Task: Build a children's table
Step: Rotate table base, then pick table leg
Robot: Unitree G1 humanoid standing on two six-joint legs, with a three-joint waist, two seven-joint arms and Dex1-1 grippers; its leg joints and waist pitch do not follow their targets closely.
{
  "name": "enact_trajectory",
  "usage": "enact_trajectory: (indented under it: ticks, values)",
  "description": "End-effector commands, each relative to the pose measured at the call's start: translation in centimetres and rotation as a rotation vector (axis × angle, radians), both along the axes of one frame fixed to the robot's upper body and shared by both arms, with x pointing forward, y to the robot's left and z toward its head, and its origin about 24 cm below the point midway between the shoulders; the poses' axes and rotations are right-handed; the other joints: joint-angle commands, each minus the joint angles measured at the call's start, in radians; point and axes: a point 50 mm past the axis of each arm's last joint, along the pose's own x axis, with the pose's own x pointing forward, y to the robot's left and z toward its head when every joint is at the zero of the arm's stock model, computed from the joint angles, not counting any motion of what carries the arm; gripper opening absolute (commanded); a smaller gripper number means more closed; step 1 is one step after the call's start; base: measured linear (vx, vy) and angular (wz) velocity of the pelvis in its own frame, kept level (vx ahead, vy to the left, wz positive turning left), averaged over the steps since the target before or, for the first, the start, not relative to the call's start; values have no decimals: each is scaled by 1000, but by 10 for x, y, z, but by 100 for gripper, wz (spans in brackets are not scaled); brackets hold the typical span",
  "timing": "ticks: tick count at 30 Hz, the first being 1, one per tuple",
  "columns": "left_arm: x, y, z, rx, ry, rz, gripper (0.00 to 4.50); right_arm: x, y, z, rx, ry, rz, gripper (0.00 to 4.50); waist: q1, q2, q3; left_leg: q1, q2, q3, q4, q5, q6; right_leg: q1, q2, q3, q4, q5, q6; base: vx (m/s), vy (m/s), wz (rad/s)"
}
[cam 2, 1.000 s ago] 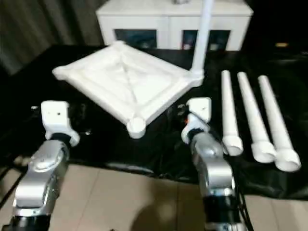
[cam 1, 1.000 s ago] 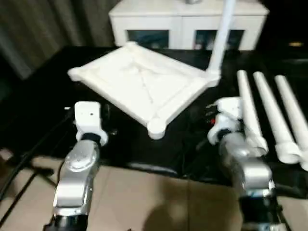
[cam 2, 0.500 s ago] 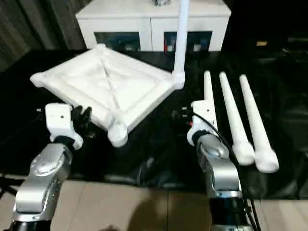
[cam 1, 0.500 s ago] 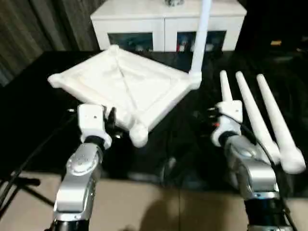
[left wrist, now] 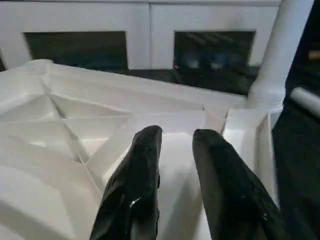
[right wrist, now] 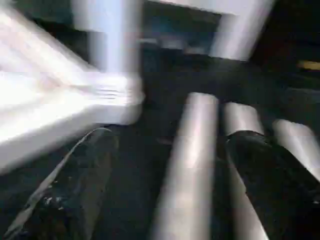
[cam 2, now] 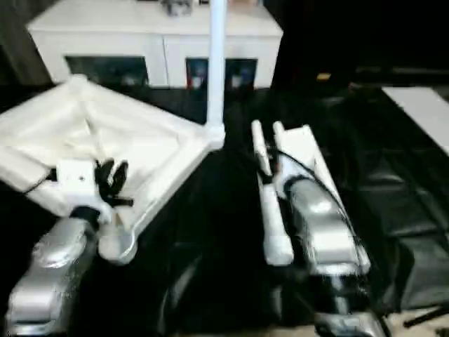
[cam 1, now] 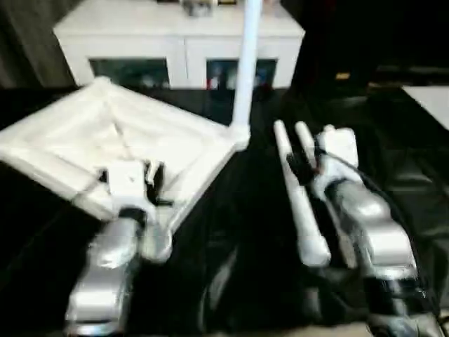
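The children's table top [cam 1: 77,140] lies upside down on the black cloth, ribbed side up. One white leg [cam 1: 247,63] stands screwed upright in its far right corner. My left gripper [left wrist: 175,135] hovers over the ribbed underside near the front edge, fingers [cam 1: 153,175] a little apart with nothing between them. Loose white legs [cam 1: 298,203] lie side by side to the right of the top. My right gripper [right wrist: 175,137] is open wide just above them, its fingers [cam 1: 302,165] straddling one loose leg [right wrist: 190,150] without closing on it.
A white cabinet with glass doors [cam 1: 175,42] stands behind the table top. Black cloth [cam 2: 393,196] covers the work surface out to the right. A flat white surface [cam 2: 421,105] shows at the far right edge.
The camera has swung and tipped. Both arms have reached forward: the left gripper has moved from in front of the top to above it, and the right gripper has come over the loose legs.
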Motion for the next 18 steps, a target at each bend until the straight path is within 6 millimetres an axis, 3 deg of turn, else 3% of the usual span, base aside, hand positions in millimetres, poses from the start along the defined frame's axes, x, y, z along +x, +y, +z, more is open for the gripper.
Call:
enact_trajectory:
  ticks: [1,2,3,4,5,6,7,8,9,10,11,12,15,18]
  values:
    - [-2,-8,11,-19,-19,-128,170,-1,-6,-4,38,87,21,439,-14,6,-76,107,96,-88,-14,971,326,-31,-120,85,-57,400,6,19,16,-18]
    - [-2,-8,11,-19,-19,-129,170,0,-6,-4,38,88,21,439,-5,-11,-67,60,51,-47,-21,832,274,-5,-121,78,-74,447,-16,-58,69,-15]
    - [-3,-9,14,-4,-2,-182,178,1,-7,-5,36,117,25,450,17,-8,-58,22,16,2,-48,478,167,31,-114,63,-81,453,-61,0,0,0]
    - [-4,-11,16,34,41,-278,196,5,-8,-7,27,175,19,450,22,0,-58,29,31,11,-69,208,87,37,-110,62,-84,390,-112,0,0,0]
    - [-4,-11,16,37,43,-285,196,6,-8,-7,28,178,18,450,16,-1,-53,28,33,13,-83,117,52,41,-101,56,-87,333,-138,0,0,0]
    - [-6,-14,18,66,64,-366,206,9,-8,-8,35,211,6,450,10,8,-44,38,44,17,-102,-34,-16,36,-87,50,-93,210,-175,-94,11,-9]
    - [-6,-16,20,74,81,-416,213,11,-9,-8,27,230,0,450,4,15,-39,48,52,18,-114,-167,-60,28,-84,51,-97,94,-195,-94,11,-9]
    - [-7,-17,22,78,93,-451,230,13,-9,-8,19,244,-4,450,0,18,-35,49,53,20,-119,-223,-81,24,-84,52,-100,41,-200,-101,18,-5]
    - [-7,-18,24,82,102,-482,230,15,-9,-8,13,251,-14,450,-1,17,-25,54,52,26,-126,-333,-111,13,-86,57,-111,-89,-193,-102,20,-6]
    - [-7,-18,24,83,105,-491,241,16,-10,-8,7,253,-18,450,-4,14,-20,55,52,28,-129,-379,-121,11,-88,60,-117,-159,-184,-102,20,-6]
    - [-7,-22,29,109,123,-558,255,20,-13,-8,-48,276,-34,450,-2,14,-15,63,53,30,-130,-447,-138,1,-96,63,-130,-282,-157,-92,17,-6]
    - [-7,-23,30,118,127,-573,255,21,-13,-8,-66,286,-32,450,1,15,-18,72,52,30,-127,-467,-144,-7,-100,68,-138,-335,-138,-79,10,-2]
    - [-9,-26,35,118,133,-625,291,22,-16,-11,-105,336,-44,450,4,19,-22,59,55,32,-132,-405,-145,-1,-96,70,-133,-252,-128,-48,6,-1]
    - [-13,-32,41,98,147,-702,297,19,-19,-17,-108,451,-37,450,5,17,-28,59,55,36,-130,-368,-139,0,-92,67,-127,-187,-143,0,0,0]
